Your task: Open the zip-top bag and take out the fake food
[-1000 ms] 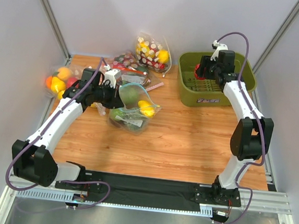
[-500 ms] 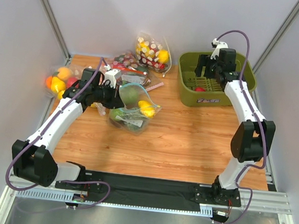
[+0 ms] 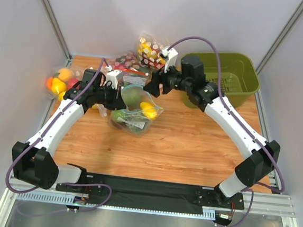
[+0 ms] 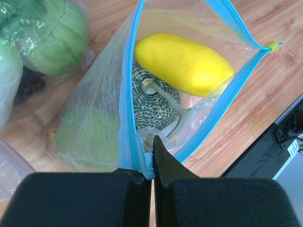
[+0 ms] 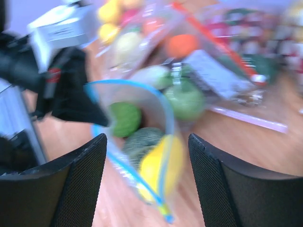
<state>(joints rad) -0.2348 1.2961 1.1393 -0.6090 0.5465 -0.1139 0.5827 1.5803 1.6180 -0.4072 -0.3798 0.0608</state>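
Observation:
The zip-top bag (image 3: 136, 111) lies open on the table, its teal-blue zipper (image 4: 126, 94) spread wide. Inside are a yellow lemon shape (image 4: 184, 64), a grey-green netted fruit (image 4: 154, 101) and a green ball (image 4: 90, 139). My left gripper (image 3: 114, 97) is shut on the bag's zipper edge (image 4: 151, 156) at its left side. My right gripper (image 3: 153, 84) is open and empty, hovering just above the bag's mouth. In the blurred right wrist view its gap (image 5: 147, 142) frames the bag (image 5: 163, 123), the lemon (image 5: 158, 165) and the green ball (image 5: 125, 119).
A green basket (image 3: 234, 73) stands at the back right. A polka-dot bag (image 3: 154, 52), a bag with a pink-red zipper (image 3: 131, 69) and a bag of orange and yellow fruit (image 3: 58, 81) lie behind and left of the open bag.
My right arm has swung left from over the green basket, where it let go of a red ball, to above the open bag. The left arm and the bag have not moved.

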